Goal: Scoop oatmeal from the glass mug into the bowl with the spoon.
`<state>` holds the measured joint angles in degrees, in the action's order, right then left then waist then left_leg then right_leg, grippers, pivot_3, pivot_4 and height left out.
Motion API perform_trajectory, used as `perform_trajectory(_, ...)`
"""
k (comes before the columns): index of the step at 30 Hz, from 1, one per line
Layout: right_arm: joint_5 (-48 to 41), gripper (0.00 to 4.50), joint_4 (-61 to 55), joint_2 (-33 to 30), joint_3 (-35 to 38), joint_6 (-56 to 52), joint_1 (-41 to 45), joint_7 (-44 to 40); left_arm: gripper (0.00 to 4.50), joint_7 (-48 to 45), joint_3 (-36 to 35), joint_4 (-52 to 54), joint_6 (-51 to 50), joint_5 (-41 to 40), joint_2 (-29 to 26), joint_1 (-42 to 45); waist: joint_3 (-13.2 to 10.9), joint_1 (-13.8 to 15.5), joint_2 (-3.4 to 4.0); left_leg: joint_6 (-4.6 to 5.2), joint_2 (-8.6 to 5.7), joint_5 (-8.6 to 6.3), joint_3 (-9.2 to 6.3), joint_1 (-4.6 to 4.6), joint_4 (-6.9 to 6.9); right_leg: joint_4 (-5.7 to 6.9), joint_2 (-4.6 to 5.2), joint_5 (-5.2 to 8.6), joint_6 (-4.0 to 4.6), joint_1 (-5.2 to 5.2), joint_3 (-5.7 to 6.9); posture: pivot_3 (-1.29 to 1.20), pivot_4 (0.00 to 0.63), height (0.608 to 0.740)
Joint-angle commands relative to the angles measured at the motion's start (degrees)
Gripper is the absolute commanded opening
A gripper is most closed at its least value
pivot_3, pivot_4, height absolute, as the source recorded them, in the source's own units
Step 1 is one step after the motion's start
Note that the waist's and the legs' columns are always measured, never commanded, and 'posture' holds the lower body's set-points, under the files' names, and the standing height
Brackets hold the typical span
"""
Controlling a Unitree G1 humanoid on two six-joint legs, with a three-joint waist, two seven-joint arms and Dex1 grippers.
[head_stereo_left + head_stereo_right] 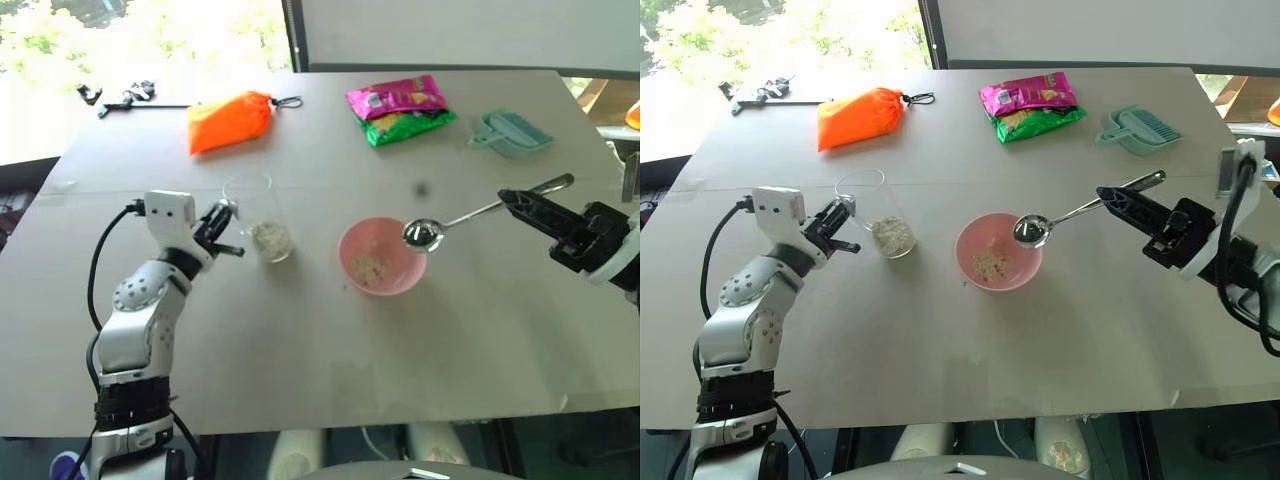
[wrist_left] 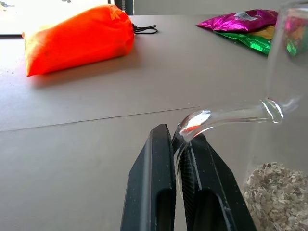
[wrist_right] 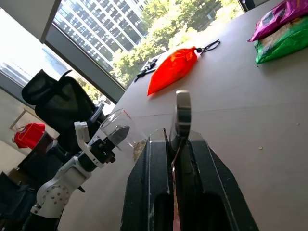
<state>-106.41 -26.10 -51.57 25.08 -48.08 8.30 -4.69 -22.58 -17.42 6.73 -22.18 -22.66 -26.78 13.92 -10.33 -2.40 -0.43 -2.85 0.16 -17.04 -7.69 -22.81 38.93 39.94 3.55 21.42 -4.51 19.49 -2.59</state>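
Observation:
The clear glass mug (image 1: 256, 215) stands on the table left of centre with pale oatmeal (image 1: 270, 238) in its bottom. My left gripper (image 1: 226, 232) is shut on the mug's handle (image 2: 211, 120). The light pink bowl (image 1: 381, 257) sits to the mug's right and holds a small clump of oatmeal (image 1: 368, 268). My right gripper (image 1: 515, 205) is shut on the handle of the silver spoon (image 1: 470, 217). The spoon's small bowl (image 1: 422, 235) hovers over the pink bowl's right rim.
At the back of the table lie an orange pouch (image 1: 230, 120), a pink and green snack bag (image 1: 400, 108) and a teal dustpan (image 1: 511, 132). Black cords and clips (image 1: 120, 97) rest at the far left corner. A black chair (image 3: 57, 110) stands beyond the table's left side.

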Motion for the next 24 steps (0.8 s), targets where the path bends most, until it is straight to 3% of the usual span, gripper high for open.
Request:
perform_trajectory(1,-0.18,0.0,-1.65,0.56,-1.78,2.08,4.74,0.1,0.03,-1.02,0.16,2.6,3.28,0.77,-1.47,3.6,0.0,-0.01,0.0,0.0,0.0,0.0,0.0,0.0,0.03,0.01,0.0,0.0,0.0,0.0,0.0,0.0,0.15,0.74)
perform_trajectory(7,1.55,0.0,0.18,3.16,-9.41,3.6,18.76,3.48,0.03,-4.03,6.11,-0.56,11.41,8.33,-4.33,11.34,0.0,-0.1,0.0,0.0,-0.01,0.0,-0.03,-0.03,0.13,0.05,-0.01,0.0,0.0,0.0,0.03,0.0,0.15,0.74)
perform_trajectory(15,11.7,0.0,5.2,9.83,-16.63,3.96,35.39,6.31,0.03,-8.8,14.13,-12.51,26.21,16.35,-4.1,20.91,-0.01,-0.15,0.01,0.0,-0.06,0.0,-0.06,-0.17,0.1,-0.02,0.01,0.0,0.0,0.06,0.08,0.0,0.15,0.74)
perform_trajectory(24,29.02,0.0,4.43,15.97,-22.03,3.73,40.14,3.61,0.03,-9.82,15.78,-20.68,35.2,18.64,-2.78,25.09,-0.01,-0.4,0.02,0.0,-0.06,0.0,-0.18,-0.21,0.12,0.0,0.01,0.0,0.0,0.09,0.15,0.0,0.15,0.74)
